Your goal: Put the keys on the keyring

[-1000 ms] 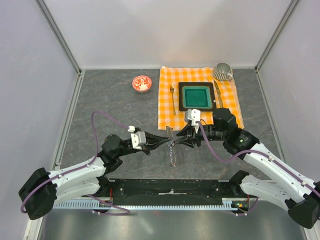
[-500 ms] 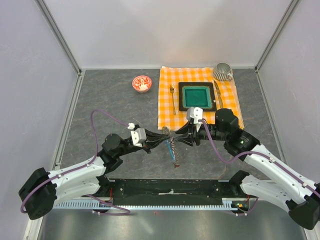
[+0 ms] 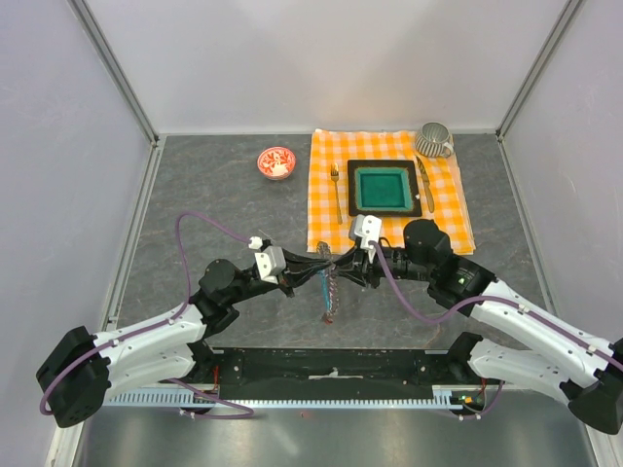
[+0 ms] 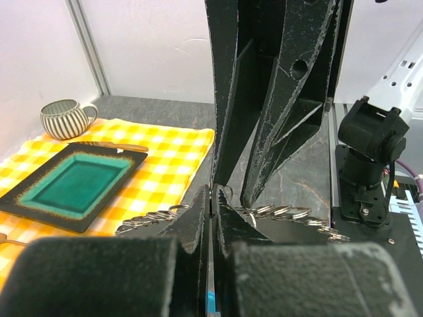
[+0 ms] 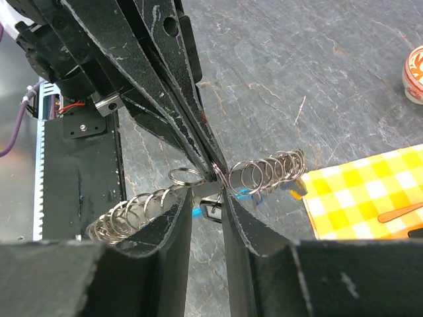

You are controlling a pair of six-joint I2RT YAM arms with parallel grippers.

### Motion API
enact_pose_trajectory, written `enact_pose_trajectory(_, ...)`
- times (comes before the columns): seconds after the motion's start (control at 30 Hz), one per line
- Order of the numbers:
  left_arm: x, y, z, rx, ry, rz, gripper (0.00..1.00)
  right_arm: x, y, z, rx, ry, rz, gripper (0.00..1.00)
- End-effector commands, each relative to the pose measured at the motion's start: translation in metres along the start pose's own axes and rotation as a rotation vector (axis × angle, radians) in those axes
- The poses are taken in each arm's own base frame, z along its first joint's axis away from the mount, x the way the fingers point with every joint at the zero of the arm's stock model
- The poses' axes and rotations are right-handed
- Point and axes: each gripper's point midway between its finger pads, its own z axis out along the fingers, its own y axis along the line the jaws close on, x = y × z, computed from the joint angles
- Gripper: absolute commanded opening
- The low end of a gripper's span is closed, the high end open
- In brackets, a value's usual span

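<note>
The keyring (image 3: 329,288), seen as a string of small linked metal rings, is held above the grey table (image 3: 214,195) in front of the arm bases, just short of the near edge of the orange checked cloth (image 3: 450,204), with one end trailing toward the bases. The left gripper (image 3: 310,267) is pinched together on the rings near the middle of the string. The right gripper (image 3: 343,265) is set tip to tip against it; its jaws are seen apart, with the rings drawn across the gap, and whether they are touched cannot be told. Of the keys (image 5: 296,188), only a long blue strip and small yellow and red bits are made out along the rings. A teal plate (image 3: 383,188), a fork (image 3: 336,190), a knife (image 3: 425,183) and a striped mug (image 3: 434,140) are laid on the cloth, and a red-and-white bowl (image 3: 275,161) is set apart to its left
</note>
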Motion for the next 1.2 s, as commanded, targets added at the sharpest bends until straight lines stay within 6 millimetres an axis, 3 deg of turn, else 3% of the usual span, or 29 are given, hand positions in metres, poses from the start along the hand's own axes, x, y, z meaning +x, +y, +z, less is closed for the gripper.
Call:
enact_pose_trajectory(0.0,-0.042,0.007,0.005,-0.031,-0.122,0.030,0.02,-0.003,-0.009,0.003,0.054,-0.012,-0.024,0.31)
enact_pose_trajectory(0.33,-0.045,0.009,0.005,-0.046,-0.135,0.031,0.02,0.002,-0.006,0.005,0.051,0.008,-0.019,0.00)
enact_pose_trajectory(0.87,-0.052,-0.002,0.007,-0.001,-0.233,-0.013,0.02,-0.006,0.014,0.017,-0.040,-0.056,0.004,0.00)
enact_pose_trajectory(1.03,-0.048,-0.002,0.005,-0.004,-0.236,-0.018,0.02,-0.025,0.022,0.017,-0.088,-0.144,-0.008,0.00)
enact_pose_trajectory(1.17,-0.046,-0.004,0.004,0.001,-0.243,-0.022,0.02,-0.024,0.024,0.020,-0.102,-0.155,0.003,0.00)
